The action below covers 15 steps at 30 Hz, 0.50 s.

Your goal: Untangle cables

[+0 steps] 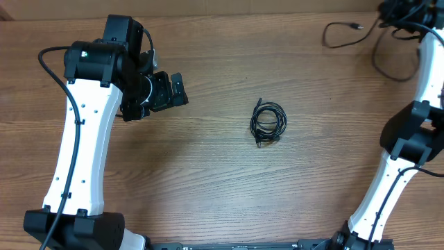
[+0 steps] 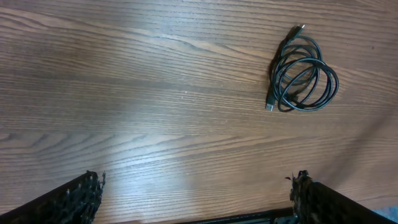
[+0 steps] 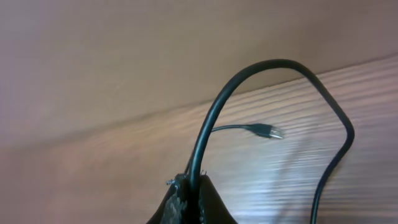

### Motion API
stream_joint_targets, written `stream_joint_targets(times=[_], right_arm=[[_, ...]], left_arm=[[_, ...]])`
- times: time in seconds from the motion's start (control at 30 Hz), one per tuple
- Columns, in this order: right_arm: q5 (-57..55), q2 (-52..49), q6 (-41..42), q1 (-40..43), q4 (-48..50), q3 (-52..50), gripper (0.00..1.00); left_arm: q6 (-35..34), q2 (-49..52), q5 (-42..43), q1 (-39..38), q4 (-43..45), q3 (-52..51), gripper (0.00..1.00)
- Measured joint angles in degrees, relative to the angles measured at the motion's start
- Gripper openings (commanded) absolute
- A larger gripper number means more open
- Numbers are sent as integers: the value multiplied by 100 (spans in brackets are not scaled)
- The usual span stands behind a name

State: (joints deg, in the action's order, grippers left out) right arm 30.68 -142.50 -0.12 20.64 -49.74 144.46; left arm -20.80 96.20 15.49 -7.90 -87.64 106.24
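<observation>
Coil (image 1: 268,125) first, nearest the arm bases: thin black cable wound in tight loops, flat on the desk (image 1: 208,180), plug ends poking out, nothing touching it. Beyond it and well off to the side, the left hand (image 1: 171,90) hovered with its fingers spread wide and nothing between them. Out at the far corner, the right hand (image 3: 189,190) was pinched tight on a loose strand (image 3: 267,61), which arched up from the fingers and fell back to the wood, a plug (image 3: 269,132) dangling free close by. Danger here, I'd say: a sharp pull on that slack could whip the plug about or slip the thin cord from the grip. And a careless pinch across several loops would drag the whole coil along, cinching it rather than freeing it.
</observation>
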Motion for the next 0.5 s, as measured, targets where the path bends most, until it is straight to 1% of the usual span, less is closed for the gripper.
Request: stream_joint_targets(times=[0.13,0.17,0.2,0.23,0.27,0.3,0.33,0.37,0.43,0.5], right_arm=[[409,0,-717,-92,-448,0,4],[435,0,-894,-98,-535,-2,5],[407,0,-977,-94,-557,-4,20],[341,0,-1027,-90,-557,-4,66],[247,0,-1058,-83,-557,-4,76],[94,0,-1010,-74,-546,-4,79],[-24,0,-964,-72,-535,-4,85],[-164,0,-885,-66,-514,-7,88],[-479,0,-621,-57,-428,-7,86],[-905,0,-205,-46,-391,-7,87]], left_arm=[[0,0,0,0,2,0,100],[0,0,0,0,0,0,100],[0,0,0,0,2,0,100],[0,0,0,0,0,0,100],[0,0,0,0,2,0,99],[0,0,0,0,0,0,100],[0,0,0,0,0,0,100],[0,0,0,0,0,0,99],[0,0,0,0,0,0,100],[0,0,0,0,0,0,99]])
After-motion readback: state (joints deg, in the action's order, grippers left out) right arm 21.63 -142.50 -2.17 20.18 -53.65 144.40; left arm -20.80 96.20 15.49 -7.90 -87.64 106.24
